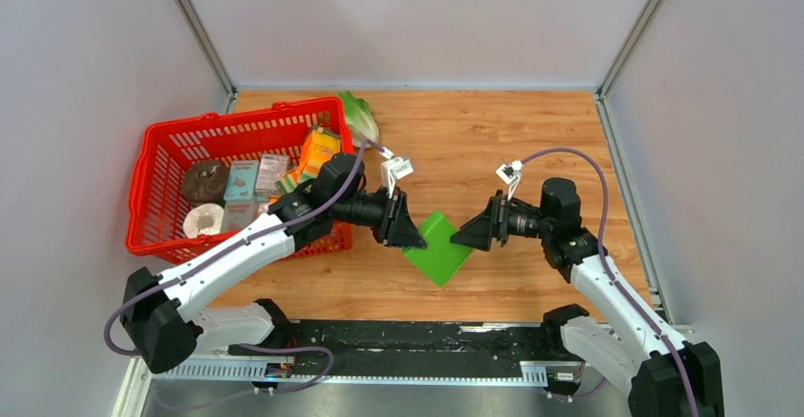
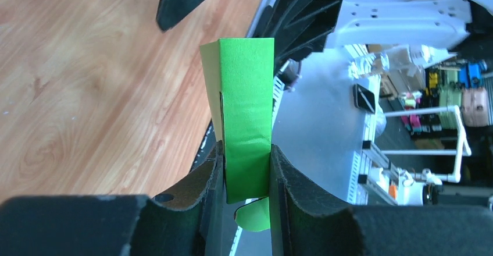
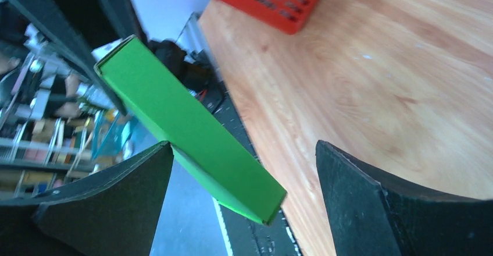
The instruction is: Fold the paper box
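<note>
One paper box (image 1: 439, 246): being held folded into a slim flat block, up off the bench (image 1: 531, 142) near its front edge, between the two arms.
Left fingers (image 2: 203, 180): pressing on one narrow end of the box from both sides, gripping it.
Right fingers (image 3: 354, 198): standing wide apart around the box's other end, gripping nothing, one finger well clear of the card.
Red basket (image 1: 152, 190): sitting on the bench left of the box, carrying an orange carton (image 1: 320, 152) and other packs.
Lettuce (image 1: 358, 114): lying just right of the basket, at its back corner.

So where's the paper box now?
The paper box is mid-frame in the top view, clamped in the left gripper, its other end inside the open right gripper.
</note>
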Tool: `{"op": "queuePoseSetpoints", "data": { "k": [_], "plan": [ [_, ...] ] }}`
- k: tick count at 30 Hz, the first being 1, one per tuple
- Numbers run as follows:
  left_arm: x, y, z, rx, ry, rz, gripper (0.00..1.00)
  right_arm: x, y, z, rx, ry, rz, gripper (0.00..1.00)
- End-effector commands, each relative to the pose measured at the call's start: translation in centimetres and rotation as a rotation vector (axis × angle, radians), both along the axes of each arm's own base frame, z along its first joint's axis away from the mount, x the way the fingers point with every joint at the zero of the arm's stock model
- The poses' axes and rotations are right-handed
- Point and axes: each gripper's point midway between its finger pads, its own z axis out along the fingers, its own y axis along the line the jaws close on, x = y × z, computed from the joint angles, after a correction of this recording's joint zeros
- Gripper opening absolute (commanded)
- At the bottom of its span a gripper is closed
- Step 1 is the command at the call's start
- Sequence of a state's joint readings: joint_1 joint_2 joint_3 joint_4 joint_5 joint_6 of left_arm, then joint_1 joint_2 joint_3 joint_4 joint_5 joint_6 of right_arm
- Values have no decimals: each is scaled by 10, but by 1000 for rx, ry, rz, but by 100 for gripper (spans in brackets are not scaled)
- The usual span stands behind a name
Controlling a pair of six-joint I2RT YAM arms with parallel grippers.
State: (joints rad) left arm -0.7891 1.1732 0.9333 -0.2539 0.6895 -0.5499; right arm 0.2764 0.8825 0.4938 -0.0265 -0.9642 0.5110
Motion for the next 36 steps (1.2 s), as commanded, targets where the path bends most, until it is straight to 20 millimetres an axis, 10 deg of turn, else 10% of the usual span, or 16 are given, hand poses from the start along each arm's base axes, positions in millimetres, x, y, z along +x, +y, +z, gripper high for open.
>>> {"op": "queuePoseSetpoints", "data": {
  "k": [1,22,29,36],
  "plan": [
    [-21,4,35,-78,-77,-161,22,-22,24,52,90,-134,203,95],
    [-11,15,56,-116,-104,-157,27,-48,51,80,130,-56,429,38],
    [4,19,60,-106,-148,-40,72,-46,54,78,126,-28,428,20],
    [7,13,51,-62,-117,-93,75,-46,58,87,133,-15,450,18]
  ]
}}
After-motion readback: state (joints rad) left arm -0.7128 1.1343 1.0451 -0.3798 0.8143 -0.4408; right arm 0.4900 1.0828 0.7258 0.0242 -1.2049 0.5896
